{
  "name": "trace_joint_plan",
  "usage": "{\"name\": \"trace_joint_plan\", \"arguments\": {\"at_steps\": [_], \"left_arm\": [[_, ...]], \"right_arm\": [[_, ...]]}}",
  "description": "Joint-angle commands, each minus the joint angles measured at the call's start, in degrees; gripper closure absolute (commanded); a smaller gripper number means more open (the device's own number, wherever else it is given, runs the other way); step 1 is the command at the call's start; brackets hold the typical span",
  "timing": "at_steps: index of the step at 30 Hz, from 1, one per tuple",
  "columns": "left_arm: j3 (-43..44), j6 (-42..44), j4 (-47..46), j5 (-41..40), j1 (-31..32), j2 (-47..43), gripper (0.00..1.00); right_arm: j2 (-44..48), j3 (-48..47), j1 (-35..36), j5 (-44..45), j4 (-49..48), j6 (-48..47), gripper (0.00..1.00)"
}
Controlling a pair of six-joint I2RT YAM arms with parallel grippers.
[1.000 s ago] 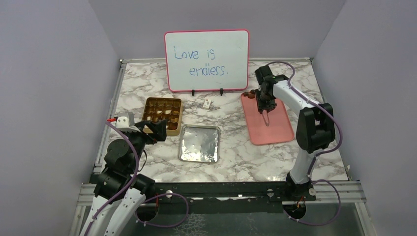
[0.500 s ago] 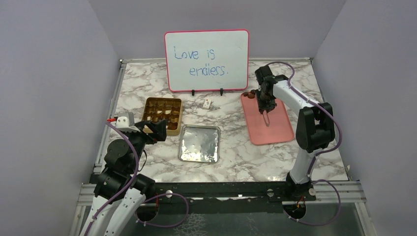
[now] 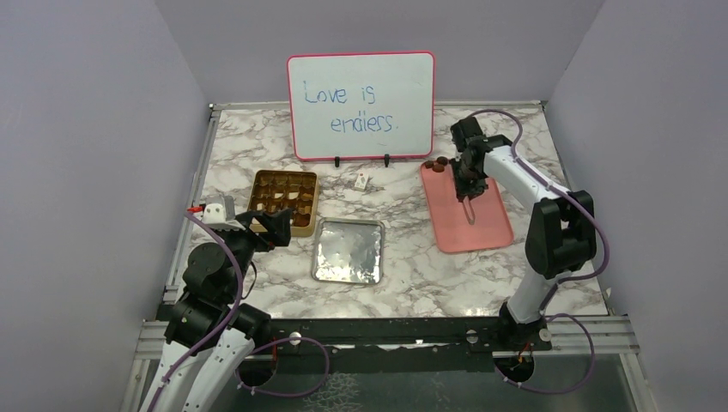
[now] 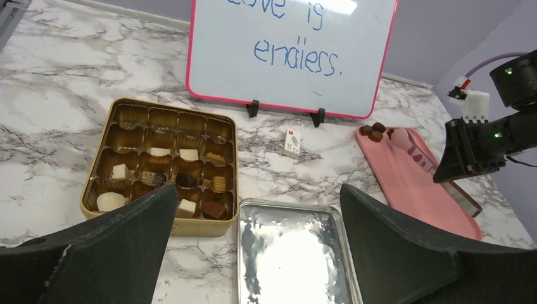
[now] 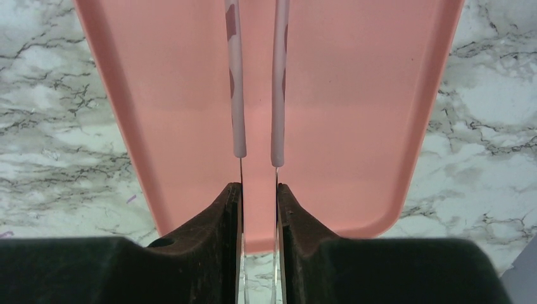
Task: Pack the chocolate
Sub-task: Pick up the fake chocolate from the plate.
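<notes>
Right wrist footage is taken up by the right gripper (image 5: pixel 258 190), its fingers pressed onto the two thin arms of the tongs (image 5: pixel 235 95) above the pink tray (image 5: pixel 354 95). The tong tips are cut off at the top edge, so anything between them cannot be told. The left gripper (image 4: pixel 258 190) is seen spread wide, holding nothing. Chocolate (image 4: pixel 189 154) is seen in several cells of the gold tin (image 4: pixel 190 226), whose near corner is hidden behind a finger. A few dark pieces (image 4: pixel 373 132) lie at the tray's far corner.

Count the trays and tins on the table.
3: gold tin on the left, silver tray in front near the centre, pink tray on the right. None looks hidden.
</notes>
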State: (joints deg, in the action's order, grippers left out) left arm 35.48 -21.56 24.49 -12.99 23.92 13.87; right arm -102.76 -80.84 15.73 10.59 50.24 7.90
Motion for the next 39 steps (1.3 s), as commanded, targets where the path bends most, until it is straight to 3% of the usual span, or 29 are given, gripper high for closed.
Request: {"name": "trace_joint_plan", "arguments": {"at_steps": [1,11,24,31,39], "left_arm": [[-0.3,0.8,-1.7,0.9,-0.6,-0.2,0.01],[-0.4,0.7,-1.7,0.9,-1.0,-0.2,0.01],[-0.4,0.4,-1.7,0.8,-1.0,-0.4,0.01],[-0.1,0.4,-1.7,-0.4,-1.0,-1.0,0.01],[1.5,-1.0,-1.6,-1.4,-1.0,-2.9,0.01]], "right_arm": [[5.5,2.1,-0.3,-2.2,0.2,0.0,0.79],[16.2,7.0,-0.2,-13.9,-2.8,-1.6,0.79],[22.4,7.6,2.5,-24.8,-6.7,-1.2,0.79],[21.7,6.4,8.2,-28.0,-9.5,0.8,0.79],[15.0,0.8,19.7,-24.4,-11.4,4.0,0.79]]}}
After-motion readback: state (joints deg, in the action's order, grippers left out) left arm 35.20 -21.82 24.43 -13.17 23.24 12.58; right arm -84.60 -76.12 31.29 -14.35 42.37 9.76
